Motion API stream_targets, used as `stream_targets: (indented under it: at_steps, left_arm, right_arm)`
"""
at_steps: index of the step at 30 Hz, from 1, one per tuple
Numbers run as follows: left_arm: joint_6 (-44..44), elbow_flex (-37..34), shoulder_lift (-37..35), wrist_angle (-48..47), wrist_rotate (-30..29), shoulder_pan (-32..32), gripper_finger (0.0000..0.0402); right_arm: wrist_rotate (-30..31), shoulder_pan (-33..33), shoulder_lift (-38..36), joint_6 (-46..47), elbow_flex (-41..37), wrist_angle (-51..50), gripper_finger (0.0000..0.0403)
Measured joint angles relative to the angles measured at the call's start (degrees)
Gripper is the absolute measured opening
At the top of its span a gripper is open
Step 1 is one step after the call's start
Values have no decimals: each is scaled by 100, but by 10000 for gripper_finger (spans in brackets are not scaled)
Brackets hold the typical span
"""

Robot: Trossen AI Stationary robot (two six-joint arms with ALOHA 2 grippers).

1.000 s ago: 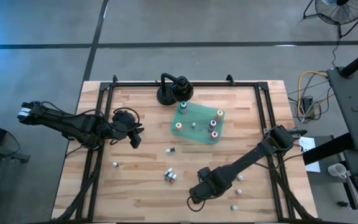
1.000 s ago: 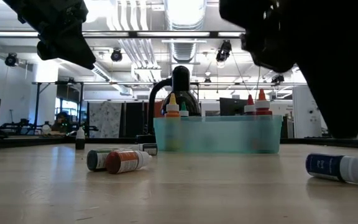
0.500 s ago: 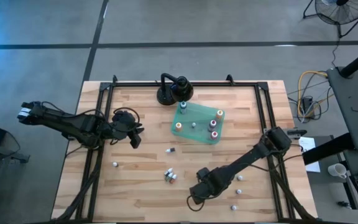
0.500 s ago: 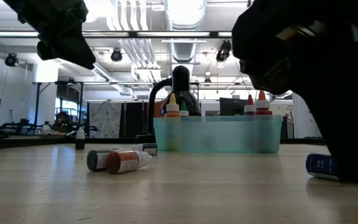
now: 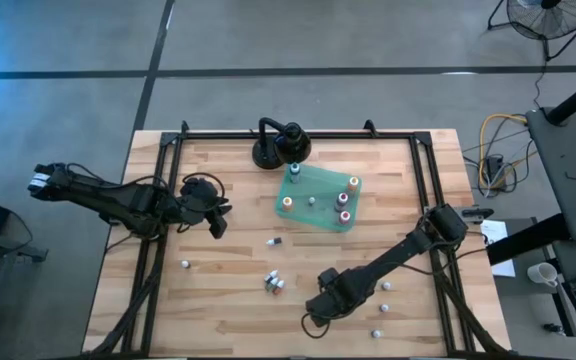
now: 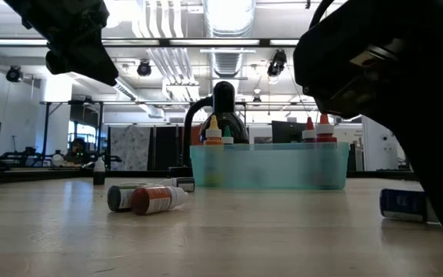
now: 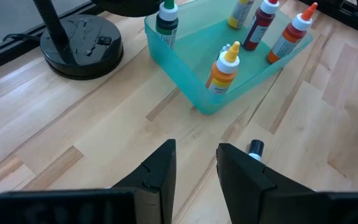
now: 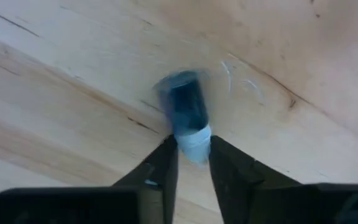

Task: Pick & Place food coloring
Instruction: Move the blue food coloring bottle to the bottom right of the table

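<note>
Lying on the wood near the table's front, a blue food coloring bottle (image 8: pixel 185 115) is being pinched at its white end by the right gripper (image 8: pixel 190 152). Five bottles are standing in the teal tray (image 5: pixel 320 214); the left gripper (image 7: pixel 194 167) is hovering, jaws slightly apart, empty.

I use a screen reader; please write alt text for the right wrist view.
The right gripper is closing on the white end of a blue food coloring bottle lying on the wooden table.
</note>
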Motion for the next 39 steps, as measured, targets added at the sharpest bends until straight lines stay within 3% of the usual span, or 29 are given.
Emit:
stream_targets:
  at_steps: [5, 11, 16, 24, 28, 32, 39]
  left_arm:
    - [0, 0, 0, -1, 0, -1, 90]
    - [0, 0, 0, -1, 0, -1, 90]
    - [0, 0, 0, -1, 0, -1, 90]
    - [0, 0, 0, 1, 0, 1, 90]
    - [0, 0, 0, 1, 1, -1, 90]
    - [0, 0, 0, 1, 2, -1, 90]
    - [0, 0, 0, 1, 0, -1, 90]
  right_arm:
    - [39, -30, 0, -337, 2, -2, 38]
    - [144, -66, 17, -537, 148, -130, 34]
    - [-543, -179, -139, -766, 253, -142, 10]
    - [-1501, -539, -682, -908, 260, -377, 7]
    - [-1108, -699, -854, -1068, 260, -489, 8]
    - [-526, -973, -879, -1816, 260, -446, 17]
    - [-534, -1454, -745, -2642, 256, -346, 87]
